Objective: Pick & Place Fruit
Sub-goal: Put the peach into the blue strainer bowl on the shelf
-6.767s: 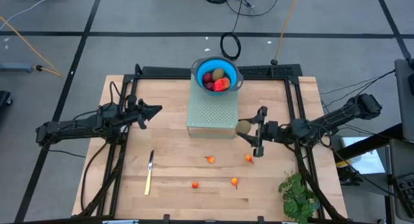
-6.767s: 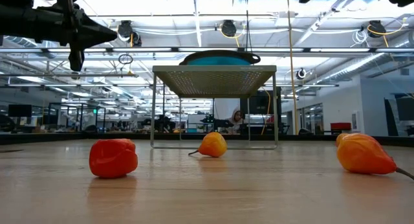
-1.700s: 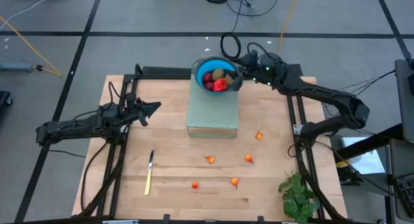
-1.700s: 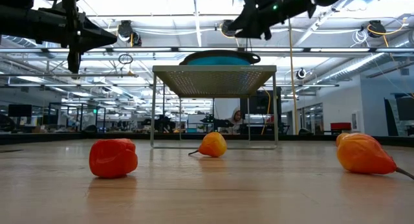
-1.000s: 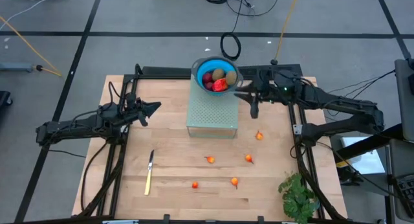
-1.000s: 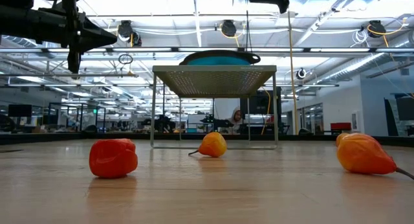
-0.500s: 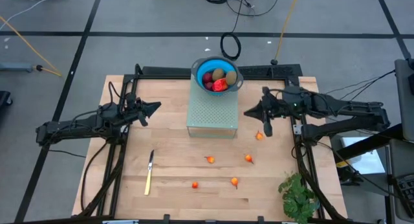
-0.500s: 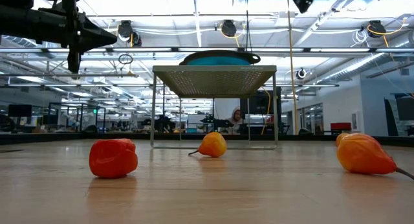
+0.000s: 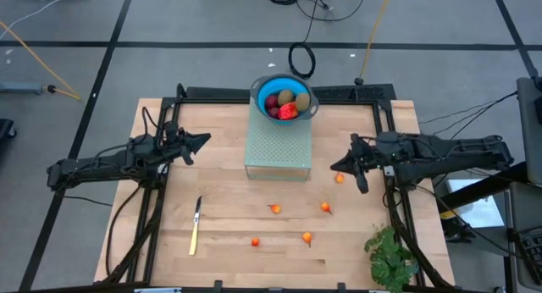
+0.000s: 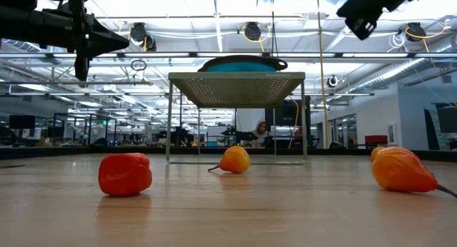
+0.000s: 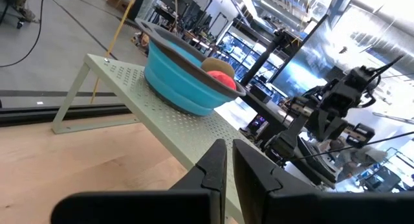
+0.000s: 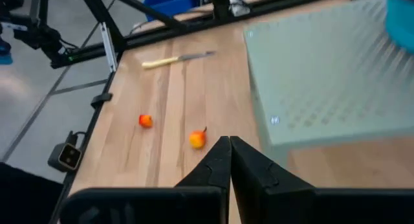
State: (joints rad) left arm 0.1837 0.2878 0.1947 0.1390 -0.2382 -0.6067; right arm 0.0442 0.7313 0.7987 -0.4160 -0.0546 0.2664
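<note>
A blue bowl [image 9: 284, 96] holding dark red, olive-brown and red fruit stands on a pale green perforated stand [image 9: 277, 149] at the table's far middle. Several tiny orange pieces lie on the wood nearer the front, one [image 9: 340, 179] right of the stand and others [image 9: 275, 209] [image 9: 306, 237] closer to the front edge. My right gripper [image 9: 336, 167] hangs shut and empty high above the table, just beyond the rightmost orange piece; in its wrist view [image 12: 229, 156] two orange pieces [image 12: 197, 140] lie ahead. My left gripper [image 9: 206, 141] waits shut and level, left of the stand.
A slim yellow-handled knife [image 9: 196, 225] lies near the front left. A leafy green plant [image 9: 389, 257] stands at the front right corner. Black frame rails run along both table sides. Bare wood lies between the stand and the scattered pieces.
My right gripper has drawn back from beside the bowl toward the table's near and right edges and has come down, ending over the rightmost orange piece. The bowl, its fruit and the pieces on the table have stayed where they were.
</note>
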